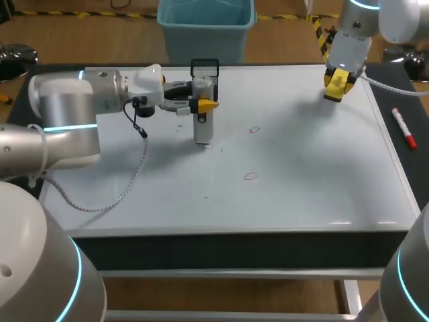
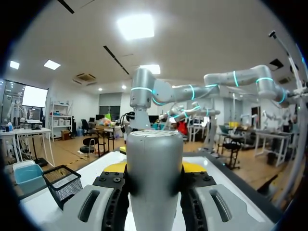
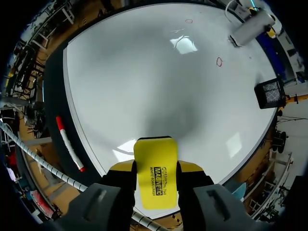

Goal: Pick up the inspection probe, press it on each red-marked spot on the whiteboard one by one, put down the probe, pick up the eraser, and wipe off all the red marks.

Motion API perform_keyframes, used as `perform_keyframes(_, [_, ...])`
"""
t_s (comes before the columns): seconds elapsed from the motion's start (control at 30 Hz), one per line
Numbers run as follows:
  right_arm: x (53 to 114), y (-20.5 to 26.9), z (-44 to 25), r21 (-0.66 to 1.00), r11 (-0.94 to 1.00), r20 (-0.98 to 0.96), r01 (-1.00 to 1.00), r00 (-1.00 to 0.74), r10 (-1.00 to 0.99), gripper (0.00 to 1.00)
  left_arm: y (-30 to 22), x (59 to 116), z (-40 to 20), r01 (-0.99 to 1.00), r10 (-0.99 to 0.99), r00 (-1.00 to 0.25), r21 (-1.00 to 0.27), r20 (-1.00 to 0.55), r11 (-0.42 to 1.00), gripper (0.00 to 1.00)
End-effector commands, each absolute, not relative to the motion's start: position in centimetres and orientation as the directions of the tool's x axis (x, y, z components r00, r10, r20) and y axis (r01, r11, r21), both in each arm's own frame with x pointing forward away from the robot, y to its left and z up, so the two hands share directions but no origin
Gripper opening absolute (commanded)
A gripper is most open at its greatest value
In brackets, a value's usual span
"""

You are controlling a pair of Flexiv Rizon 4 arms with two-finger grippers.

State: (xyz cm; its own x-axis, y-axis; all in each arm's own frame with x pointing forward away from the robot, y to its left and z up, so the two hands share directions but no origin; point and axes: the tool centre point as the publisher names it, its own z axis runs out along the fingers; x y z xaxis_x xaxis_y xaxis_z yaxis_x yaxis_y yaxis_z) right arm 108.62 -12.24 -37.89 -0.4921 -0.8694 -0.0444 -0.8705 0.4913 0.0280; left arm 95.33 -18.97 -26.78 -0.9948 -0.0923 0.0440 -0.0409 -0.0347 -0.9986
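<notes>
head view: two red marks (image 1: 254, 129) (image 1: 250, 176), maybe three — left gripper (image 1: 204, 104) clamps one probe (image 1: 203, 126), right gripper (image 1: 337, 86) one eraser (image 3: 155, 179).

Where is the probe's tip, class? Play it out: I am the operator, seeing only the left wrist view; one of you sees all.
Observer: The probe stands upright, tip down on the whiteboard.
Operator: Any red marks nearby?
Observer: The far mark is right of the tip; the near mark lies closer to the front edge.
Operator: And my other arm?
Observer: The right gripper is shut on the eraser, by the whiteboard's far right corner.
</notes>
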Motion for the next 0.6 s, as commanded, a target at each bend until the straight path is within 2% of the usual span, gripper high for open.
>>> perform_keyframes(0.03, [108.61,-12.31,-37.80,0.026,0.490,-0.043,-0.871,-0.491,-0.870,0.00,-18.88,95.42,-27.19,-0.046,-0.085,-0.995,-0.998,0.049,-0.039,0.00])
perform_keyframes(0.6, [108.61,-12.31,-37.80,0.026,0.490,-0.043,-0.871,-0.491,-0.870,0.00,-18.79,95.44,-28.17,-0.060,-0.075,-0.995,-0.997,0.063,-0.044,0.00])
